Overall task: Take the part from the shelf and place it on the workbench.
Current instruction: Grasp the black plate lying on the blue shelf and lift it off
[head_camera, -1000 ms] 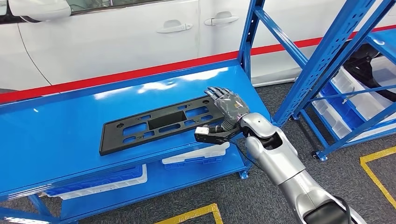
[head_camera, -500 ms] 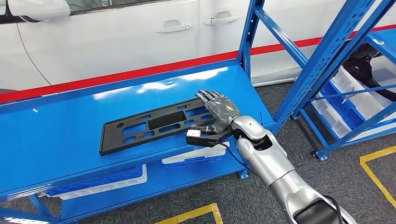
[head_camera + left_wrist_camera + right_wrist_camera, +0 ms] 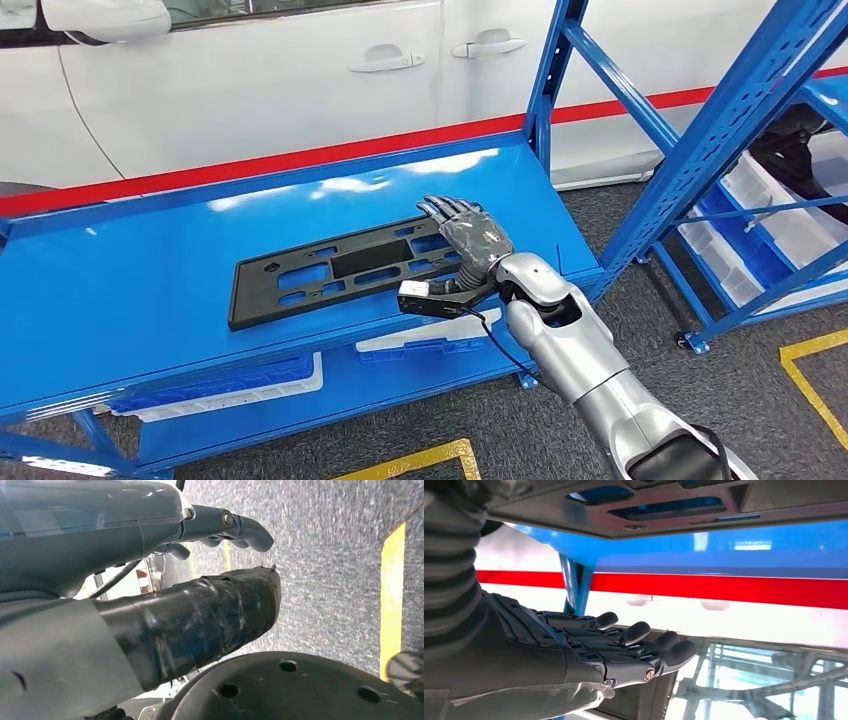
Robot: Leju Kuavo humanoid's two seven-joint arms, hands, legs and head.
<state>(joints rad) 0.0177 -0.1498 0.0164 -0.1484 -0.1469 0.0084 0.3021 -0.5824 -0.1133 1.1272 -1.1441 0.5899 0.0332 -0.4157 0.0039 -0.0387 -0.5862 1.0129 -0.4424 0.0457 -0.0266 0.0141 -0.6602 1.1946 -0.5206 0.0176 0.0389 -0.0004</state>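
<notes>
The right robot hand [image 3: 470,243] hangs open over the right end of the black plate [image 3: 345,268], its fingers [image 3: 440,208] stretched flat and apart with nothing in them; the right wrist view shows a gap between the fingers [image 3: 634,642] and the plate's underside-looking face, so it seems to hover just above, not to press down, though I cannot tell whether the palm touches. That flat, spread pose suits a part this wide and thin: I judge the hand is set either to let go of it or to slide under its edge. The counter [image 3: 120,300], a glossy blue surface, carries the plate flat, long side running left to right, near the front right part of the top, lying wholly on the surface with no end overhanging. Behind it stands a white car [image 3: 250,80], to the right a blue rack [image 3: 700,150] with white bins [image 3: 770,215]. The left robot hand [image 3: 150,580] hangs over grey carpet with fingers loosely curled and nothing in them. A small black-and-white camera unit [image 3: 425,297] juts from the right wrist, just above the counter's front edge.
</notes>
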